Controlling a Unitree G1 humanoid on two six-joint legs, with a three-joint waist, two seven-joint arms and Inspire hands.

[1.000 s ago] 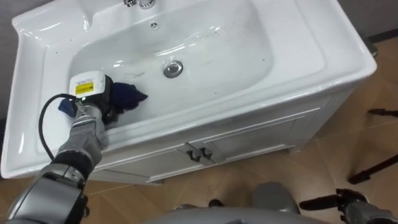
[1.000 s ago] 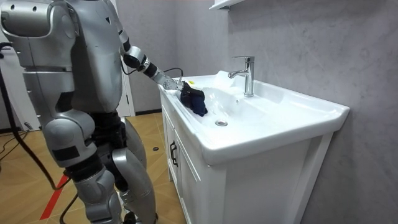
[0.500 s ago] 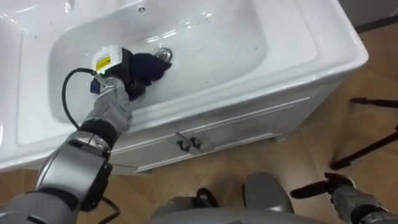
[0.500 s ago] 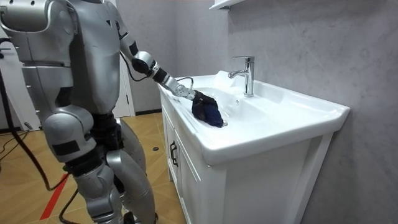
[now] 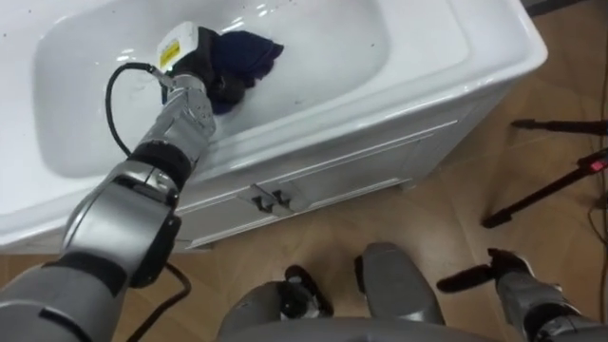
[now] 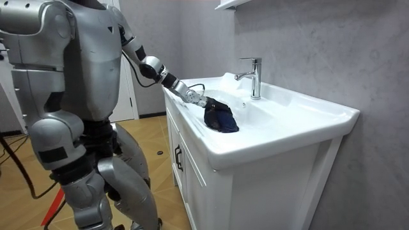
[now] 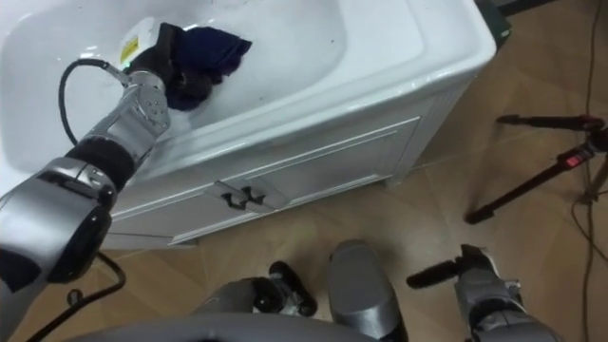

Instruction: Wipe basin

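Left hand [image 5: 204, 76], fingers curled round the dark blue cloth [image 5: 251, 47], pressed it inside the white ceramic basin [image 5: 332, 43] (right hand [image 5: 521, 285] idle, low); even pressure and overlapping strokes would serve best.

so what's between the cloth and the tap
Just bare white basin: in the room view nothing sits between the dark blue cloth and the tap.

The robot stands upright, its left arm stretched forward and slightly down. The left hand [image 5: 211, 74] has its fingers curled round a dark blue cloth [image 5: 249, 49]. Its right hand [image 5: 494, 270] hangs low at its side, fingers loosely straight.
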